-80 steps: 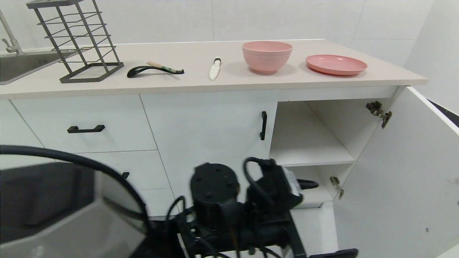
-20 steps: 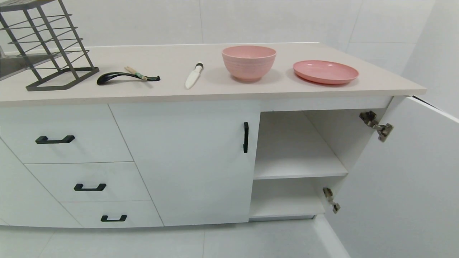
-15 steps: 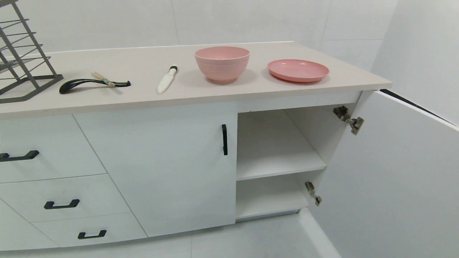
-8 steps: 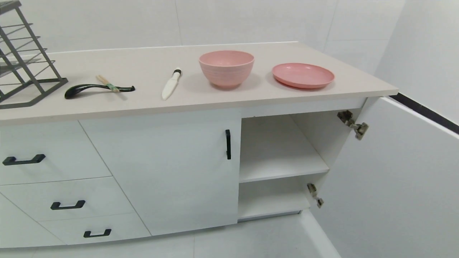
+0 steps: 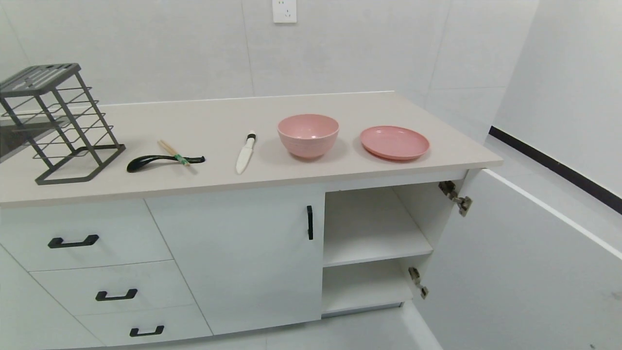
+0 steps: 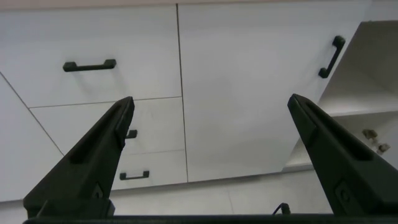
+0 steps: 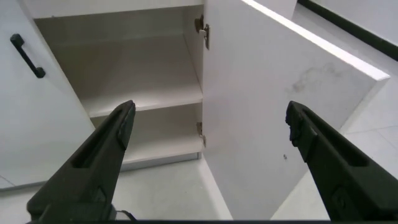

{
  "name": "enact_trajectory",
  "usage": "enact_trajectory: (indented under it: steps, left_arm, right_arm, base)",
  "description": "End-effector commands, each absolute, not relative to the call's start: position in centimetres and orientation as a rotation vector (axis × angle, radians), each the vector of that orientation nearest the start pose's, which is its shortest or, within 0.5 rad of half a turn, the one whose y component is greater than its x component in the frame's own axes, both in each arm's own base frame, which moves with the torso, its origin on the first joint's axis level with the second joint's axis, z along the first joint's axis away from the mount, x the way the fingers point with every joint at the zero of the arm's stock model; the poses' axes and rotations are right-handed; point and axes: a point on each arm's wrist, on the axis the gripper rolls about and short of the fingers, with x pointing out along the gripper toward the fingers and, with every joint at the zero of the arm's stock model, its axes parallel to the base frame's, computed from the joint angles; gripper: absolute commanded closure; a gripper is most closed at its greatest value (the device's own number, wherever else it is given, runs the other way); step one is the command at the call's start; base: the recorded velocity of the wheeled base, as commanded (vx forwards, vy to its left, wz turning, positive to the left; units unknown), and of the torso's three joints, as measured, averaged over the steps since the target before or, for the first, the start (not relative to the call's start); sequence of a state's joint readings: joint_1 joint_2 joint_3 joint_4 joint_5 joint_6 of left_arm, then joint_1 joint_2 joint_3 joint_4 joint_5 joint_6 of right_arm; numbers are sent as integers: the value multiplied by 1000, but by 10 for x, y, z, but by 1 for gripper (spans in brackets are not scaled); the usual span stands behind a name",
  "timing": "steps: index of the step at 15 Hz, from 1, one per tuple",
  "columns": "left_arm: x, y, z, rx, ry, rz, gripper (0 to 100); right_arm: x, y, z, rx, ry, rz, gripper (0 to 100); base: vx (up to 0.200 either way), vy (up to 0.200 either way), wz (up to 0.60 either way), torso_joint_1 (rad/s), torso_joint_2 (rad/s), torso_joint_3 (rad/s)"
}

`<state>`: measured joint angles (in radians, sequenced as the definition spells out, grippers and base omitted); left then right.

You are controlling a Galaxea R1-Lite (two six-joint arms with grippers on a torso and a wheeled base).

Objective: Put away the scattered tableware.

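The left gripper (image 6: 210, 102) hangs low in front of the drawers (image 6: 124, 37) and the closed cupboard door (image 6: 249, 81), its jaws spread wide with nothing between them. The right gripper (image 7: 209, 107) faces the open cupboard, jaws also wide apart and holding nothing. Beside it the open door (image 7: 292, 81) is swung out over the pale tiled floor (image 5: 340, 333).

Inside the cupboard an upper shelf (image 5: 374, 243) sits above a lower shelf (image 5: 364, 289). To the left of the closed door are three white drawers with black handles.

Above them runs the beige worktop (image 5: 218, 121), and the tableware lies along its front half. A dark wire rack (image 5: 58, 121) stands at the left end. Next to it a black spoon (image 5: 155, 160) has chopsticks (image 5: 172, 151) lying across its handle. A white-bladed knife (image 5: 244, 154) lies apart from these, then a pink bowl (image 5: 308, 135) stands upright. A pink plate (image 5: 394, 142) lies just beside the bowl, near the right end above the open cupboard.

Behind the worktop a white tiled wall carries a socket (image 5: 284, 9). To the right, a side wall has a black skirting (image 5: 554, 167) at the floor.
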<state>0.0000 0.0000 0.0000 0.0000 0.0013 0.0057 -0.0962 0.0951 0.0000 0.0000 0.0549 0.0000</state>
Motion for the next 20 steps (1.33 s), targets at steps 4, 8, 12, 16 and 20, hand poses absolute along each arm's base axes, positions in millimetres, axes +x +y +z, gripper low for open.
enact_trajectory:
  steps: [4, 8, 12, 16, 20]
  left_arm:
    - [-23, 0, 76, 6, 2, 2, 0]
    - [-23, 0, 76, 6, 2, 2, 0]
    - [-23, 0, 76, 6, 2, 2, 0]
    - [-23, 0, 76, 8, 2, 2, 0]
    - [-23, 0, 76, 8, 2, 2, 0]
  right_arm:
    - [-15, 3, 77, 7, 98, -41, 0]
    - [-15, 3, 77, 6, 98, -41, 0]
    - [-15, 3, 77, 6, 98, -43, 0]
    - [-15, 3, 77, 6, 98, -43, 0]
    - [-15, 3, 77, 6, 98, -43, 0]
  base:
    - [0, 0, 0, 171, -116, -58]
    - [0, 0, 0, 109, -177, -91]
    - [0, 0, 0, 109, -198, -93]
    - [0, 0, 0, 166, -316, -149]
    - [0, 0, 0, 112, -204, -96]
